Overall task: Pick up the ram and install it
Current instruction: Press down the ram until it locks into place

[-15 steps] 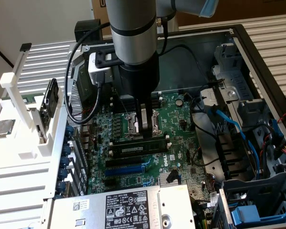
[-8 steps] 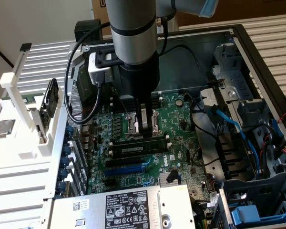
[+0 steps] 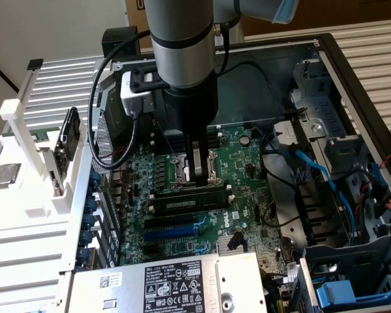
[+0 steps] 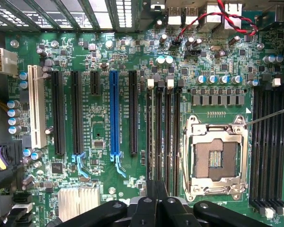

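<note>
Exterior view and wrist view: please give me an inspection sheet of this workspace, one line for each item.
Surface: green motherboard inside an open computer case.
Job's things: ram lies along the black memory slots, beside the empty CPU socket; cannot tell whether it is fully seated.
Clutter: nothing seen loose on the board.
Grippers: gripper shut, nothing seen between its fingers, tips close over the ram's middle.
Cables: blue cables at the exterior view's right; black cable hanging from the arm.
Surroundings: white rack at the exterior view's left; labelled power supply in front.
</note>
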{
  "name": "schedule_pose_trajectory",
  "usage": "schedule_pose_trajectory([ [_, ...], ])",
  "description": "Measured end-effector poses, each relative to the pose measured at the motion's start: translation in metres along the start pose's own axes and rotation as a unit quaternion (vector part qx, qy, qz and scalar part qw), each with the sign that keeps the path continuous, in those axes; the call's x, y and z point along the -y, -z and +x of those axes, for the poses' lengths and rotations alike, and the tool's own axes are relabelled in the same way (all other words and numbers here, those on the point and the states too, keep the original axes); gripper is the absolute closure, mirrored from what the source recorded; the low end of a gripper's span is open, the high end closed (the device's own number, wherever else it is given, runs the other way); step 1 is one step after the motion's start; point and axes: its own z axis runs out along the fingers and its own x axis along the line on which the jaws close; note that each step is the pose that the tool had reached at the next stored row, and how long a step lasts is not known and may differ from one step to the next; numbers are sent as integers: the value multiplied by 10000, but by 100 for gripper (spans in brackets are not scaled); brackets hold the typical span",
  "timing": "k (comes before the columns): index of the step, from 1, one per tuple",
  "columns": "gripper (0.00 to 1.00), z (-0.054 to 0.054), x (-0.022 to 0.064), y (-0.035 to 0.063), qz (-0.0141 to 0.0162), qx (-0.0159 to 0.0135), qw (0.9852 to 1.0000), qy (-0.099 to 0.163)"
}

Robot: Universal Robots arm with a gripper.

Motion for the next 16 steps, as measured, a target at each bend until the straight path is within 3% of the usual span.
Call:
schedule_pose_trajectory([
  [4,90,0,-1,1,0,0,10000,0],
  [10,90,-5,-89,1,26,-11,10000,2],
  [13,90,-29,-120,-22,26,-64,10000,6],
  [14,90,-88,-138,-64,28,-97,9999,9],
  [16,90,-88,-145,-80,27,-103,9999,11],
])
